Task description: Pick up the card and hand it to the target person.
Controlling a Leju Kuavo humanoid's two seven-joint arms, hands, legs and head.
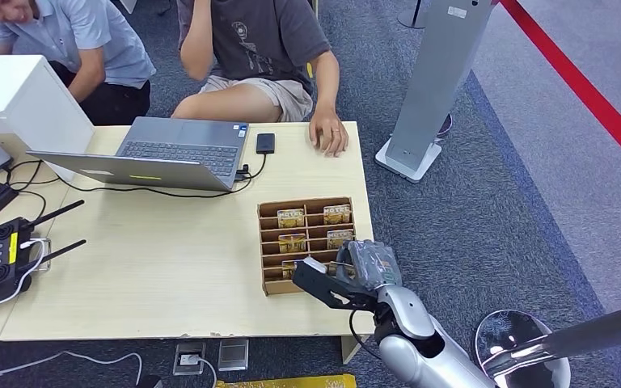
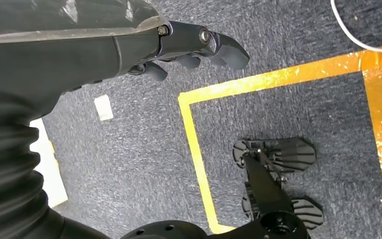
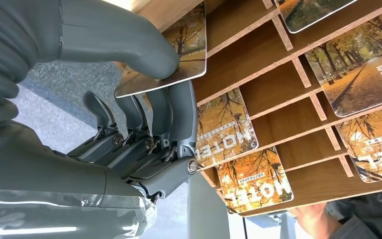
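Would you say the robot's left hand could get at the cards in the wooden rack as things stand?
Probably not right away: the left hand hangs low over the carpet, holding nothing, while the wooden rack sits on the table's right side, where the right hand already pinches a card.

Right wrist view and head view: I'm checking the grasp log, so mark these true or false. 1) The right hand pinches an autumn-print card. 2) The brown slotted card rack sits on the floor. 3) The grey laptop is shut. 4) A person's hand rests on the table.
1) True: the right hand pinches the autumn-print card between thumb and fingers.
2) False: the brown slotted card rack sits on the light wooden table.
3) False: the grey laptop lies open.
4) True: a person's hand rests near the table's far edge.
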